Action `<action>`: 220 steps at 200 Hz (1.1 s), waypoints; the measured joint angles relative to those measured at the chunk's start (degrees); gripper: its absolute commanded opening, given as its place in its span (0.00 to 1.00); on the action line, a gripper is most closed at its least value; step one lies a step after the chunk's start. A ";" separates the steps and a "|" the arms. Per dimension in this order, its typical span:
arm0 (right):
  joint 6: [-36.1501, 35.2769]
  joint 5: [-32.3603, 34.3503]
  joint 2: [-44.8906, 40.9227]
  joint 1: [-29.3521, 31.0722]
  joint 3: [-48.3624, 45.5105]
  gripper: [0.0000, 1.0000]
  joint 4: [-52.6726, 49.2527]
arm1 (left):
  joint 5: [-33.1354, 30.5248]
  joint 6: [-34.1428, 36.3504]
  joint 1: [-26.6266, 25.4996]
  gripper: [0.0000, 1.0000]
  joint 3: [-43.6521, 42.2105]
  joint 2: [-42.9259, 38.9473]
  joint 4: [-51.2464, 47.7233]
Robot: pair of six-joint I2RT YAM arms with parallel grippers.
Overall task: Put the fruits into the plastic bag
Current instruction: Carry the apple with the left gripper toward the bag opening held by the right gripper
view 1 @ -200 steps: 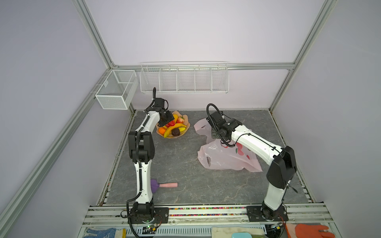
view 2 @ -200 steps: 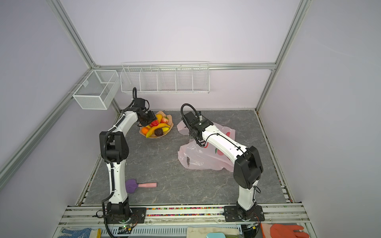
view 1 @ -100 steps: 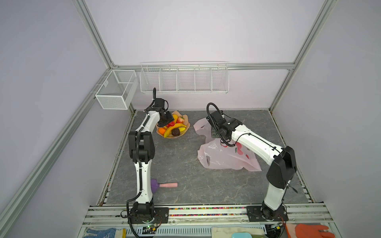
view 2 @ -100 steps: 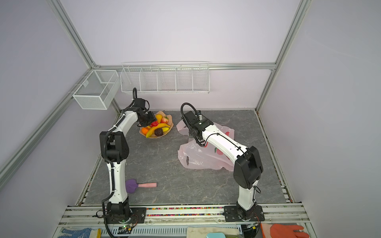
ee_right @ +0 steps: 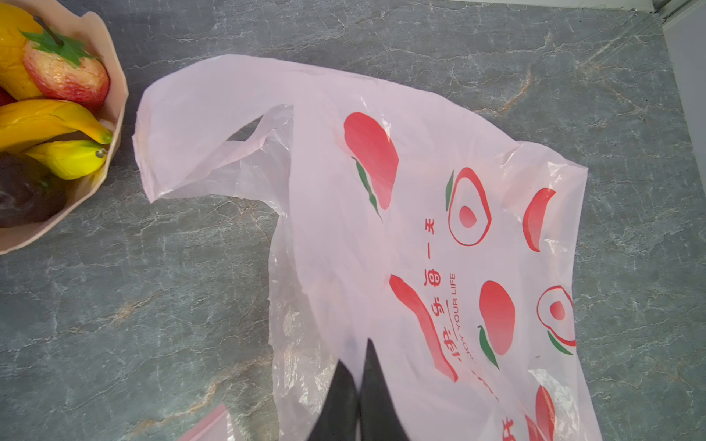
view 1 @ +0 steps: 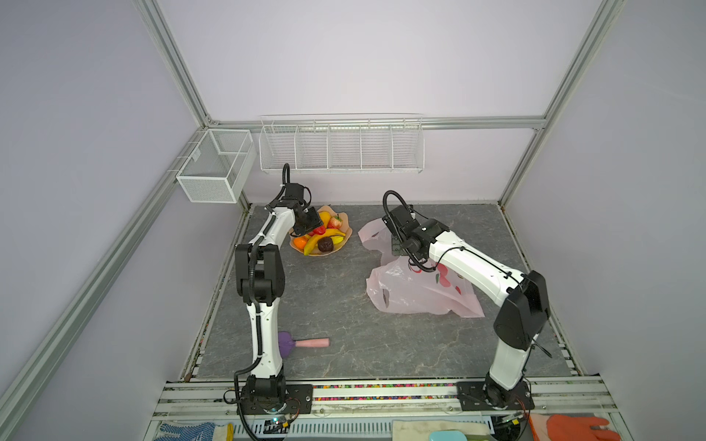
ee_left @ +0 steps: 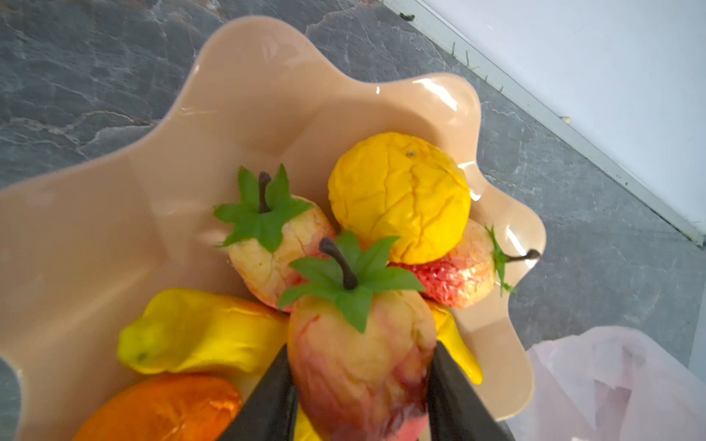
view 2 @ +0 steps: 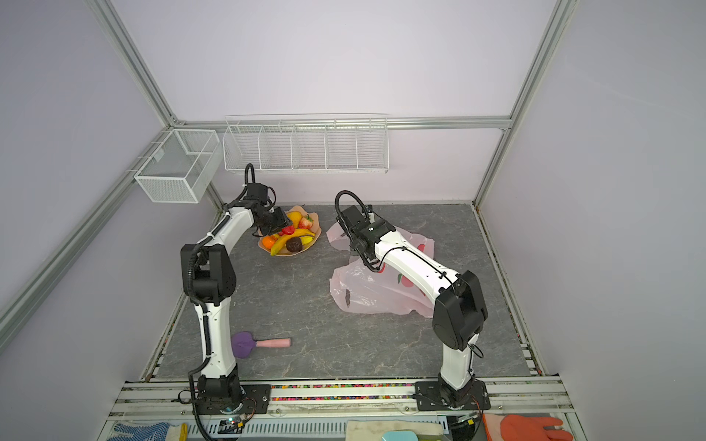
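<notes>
At the left front of the grey marbled worktop lies a purple-headed, pink-handled utensil, which has no part in the job. Further back, the left pincer reaches into the glossy peach-coloured scalloped bowl, where the small toy fruits sit piled. Its black fingers press both flanks of a blush-pink fruit with green leaves and a brown stem. The pincer looks to be grasping that fruit, which sits low in the heap and is not raised. Around it lie a yellow banana, a glossy orange, a wrinkled yellow round fruit, a paler leaf-topped fruit and, in a top view, a dark brown round fruit.

To the right, just beside the bowl, the translucent pale pink plastic carrier bag printed with red fruit lies slack on the worktop. One handle loop points toward the bowl. The right pincer is clenched, with its tips at the bag's film. I cannot tell whether a layer is pinched between them.

By my judgement the task is at its very start. No fruit shape shows through the bag, and the bowl looks full. The gripped fruit has yet to be lifted, carried across and dropped into an opened mouth, and then every other fruit in turn.
</notes>
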 measured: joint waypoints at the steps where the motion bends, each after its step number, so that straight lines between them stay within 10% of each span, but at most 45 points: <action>1: 0.00 0.00 -0.02 0.00 0.00 0.06 0.02 | 0.09 0.15 0.00 0.22 -0.13 -0.22 0.02; 100: 0.22 0.00 -1.38 0.00 -0.94 0.06 -0.04 | 3.76 6.62 -0.92 0.19 -7.13 -14.91 2.32; 220: 1.99 -0.04 -3.93 0.00 -3.93 0.06 -0.22 | 12.74 11.72 -18.03 0.17 -33.46 -30.21 9.79</action>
